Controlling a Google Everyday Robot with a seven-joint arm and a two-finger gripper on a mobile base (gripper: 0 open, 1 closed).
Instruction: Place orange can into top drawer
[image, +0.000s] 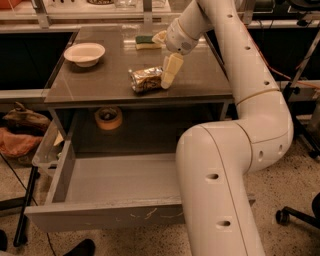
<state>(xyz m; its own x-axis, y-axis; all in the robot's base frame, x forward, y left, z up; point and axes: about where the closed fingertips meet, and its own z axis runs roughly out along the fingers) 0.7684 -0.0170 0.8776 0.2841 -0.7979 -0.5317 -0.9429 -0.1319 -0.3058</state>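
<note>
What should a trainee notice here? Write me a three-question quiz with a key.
1. True or false: the orange can lies inside the top drawer.
2. Where is the hand? A: over the white bowl. B: down at the tabletop, right beside the can. C: inside the drawer.
3. What sits under the tabletop, behind the open drawer?
Key: 1 false, it lies on the tabletop; 2 B; 3 the tape roll.

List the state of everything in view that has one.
Can: lying on its side on the tabletop, dented.
Drawer: pulled open, can not inside.
Gripper: low over the tabletop, at the can's right end.
Bowl: upright on the tabletop.
Tape roll: flat, under the tabletop.
</note>
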